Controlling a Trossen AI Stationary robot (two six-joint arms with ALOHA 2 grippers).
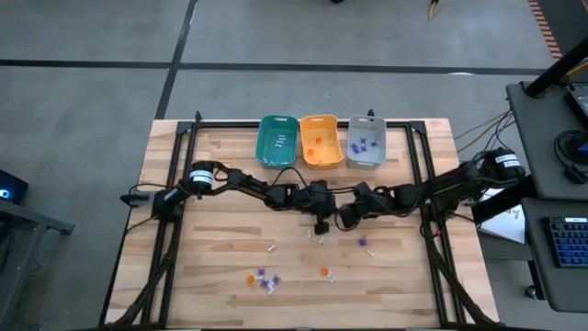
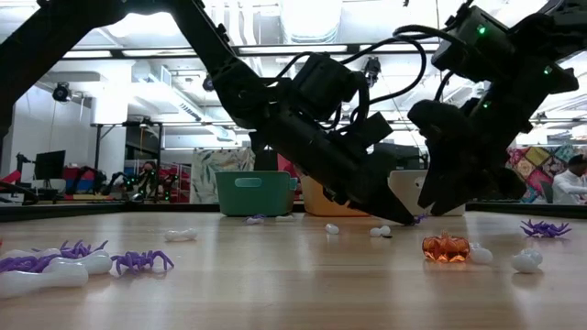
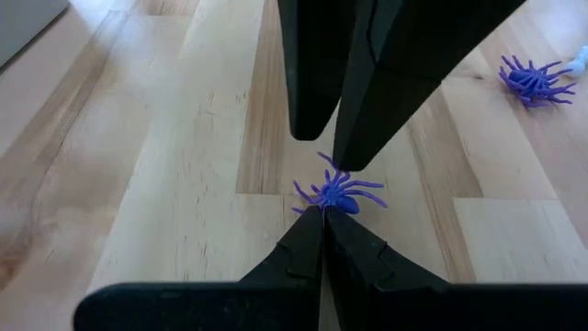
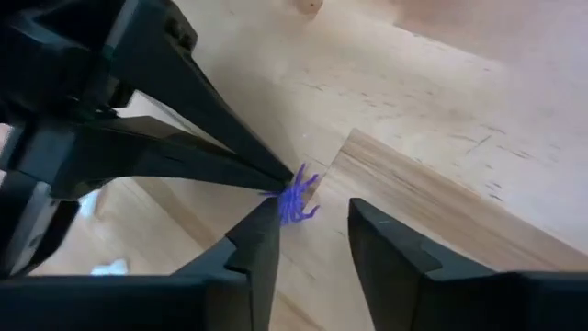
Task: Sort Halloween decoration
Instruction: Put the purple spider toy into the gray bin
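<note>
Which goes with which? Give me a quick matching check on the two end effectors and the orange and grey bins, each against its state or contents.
Things:
1. left end effector
2. right end effector
3. orange bin
4. grey bin

States:
A. fingers open, standing either side of the purple spider
B. holds purple trinkets
C. fingers shut, tips right at the purple spider
D. holds orange trinkets

Pairs: 1-C, 2-A, 3-D, 4-B
</note>
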